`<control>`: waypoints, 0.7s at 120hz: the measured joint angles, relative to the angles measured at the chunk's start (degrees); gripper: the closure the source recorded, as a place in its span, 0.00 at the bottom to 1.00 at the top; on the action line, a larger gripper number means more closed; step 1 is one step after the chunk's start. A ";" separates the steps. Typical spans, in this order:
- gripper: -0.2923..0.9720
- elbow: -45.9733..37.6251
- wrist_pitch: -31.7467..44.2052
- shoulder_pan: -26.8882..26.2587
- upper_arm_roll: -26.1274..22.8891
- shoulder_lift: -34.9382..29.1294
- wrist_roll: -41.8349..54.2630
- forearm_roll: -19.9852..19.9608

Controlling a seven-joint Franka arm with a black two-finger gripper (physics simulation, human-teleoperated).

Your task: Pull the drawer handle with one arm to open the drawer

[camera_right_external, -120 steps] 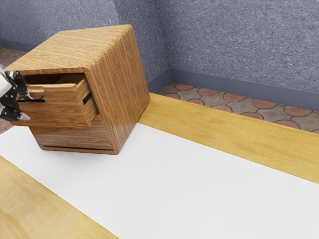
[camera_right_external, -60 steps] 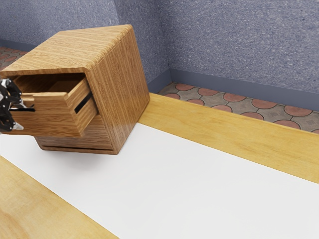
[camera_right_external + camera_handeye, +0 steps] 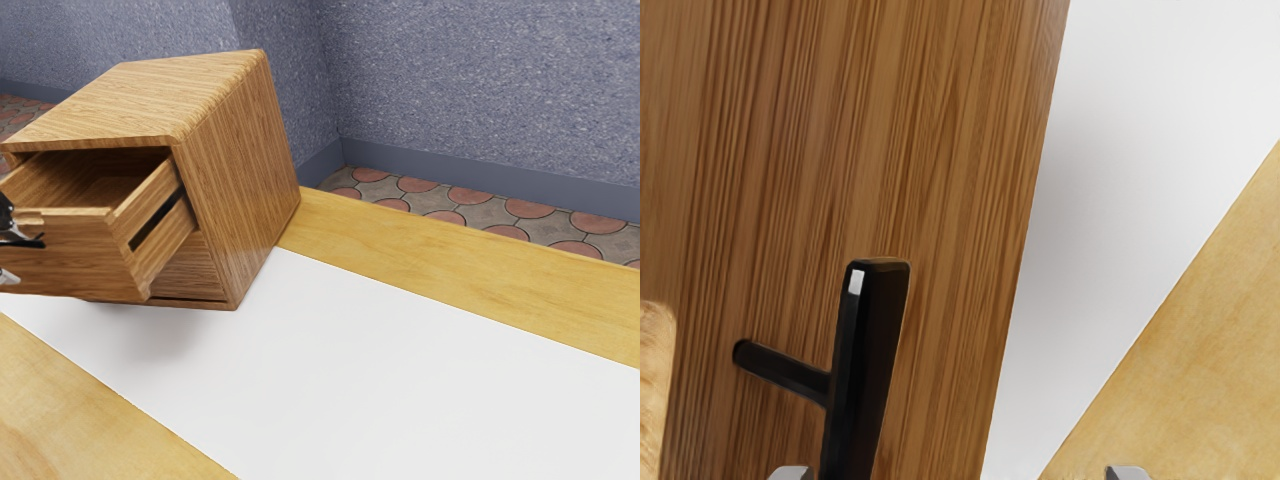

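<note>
Exterior view puts you mid-pull: the drawer (image 3: 90, 235) stands well out of the cabinet (image 3: 225, 120), the gripper (image 3: 8, 245) has its fingers apart around the handle (image 3: 868, 370), so next draw straight outward without slipping off.

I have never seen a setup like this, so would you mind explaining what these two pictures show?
This is a simulated robot arm at a table. The side camera's picture shows a wooden cabinet on the white table top, its drawer open, with the arm's hand at that picture's left edge by the drawer front. The other camera sits on the hand itself and looks closely at the drawer front and its black handle. Whether the hand grips the handle, I cannot tell.
</note>
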 joint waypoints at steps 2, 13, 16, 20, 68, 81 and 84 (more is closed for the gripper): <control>0.50 -0.07 -0.04 0.09 -0.03 -0.16 0.00 -0.03; 0.50 -0.88 -0.18 1.25 -0.79 -0.87 -0.03 -0.16; 0.50 -1.21 -0.22 1.68 -1.19 -1.12 -0.03 -0.20; 0.50 -1.63 -0.26 2.25 -1.68 -1.55 -0.04 -0.26; 0.50 -5.49 -1.43 6.43 -4.42 -6.11 -0.10 -1.21; 0.50 -6.47 -1.69 7.56 -5.77 -6.87 -0.11 -1.55; 0.50 -6.74 -1.73 7.74 -5.94 -7.11 -0.12 -1.62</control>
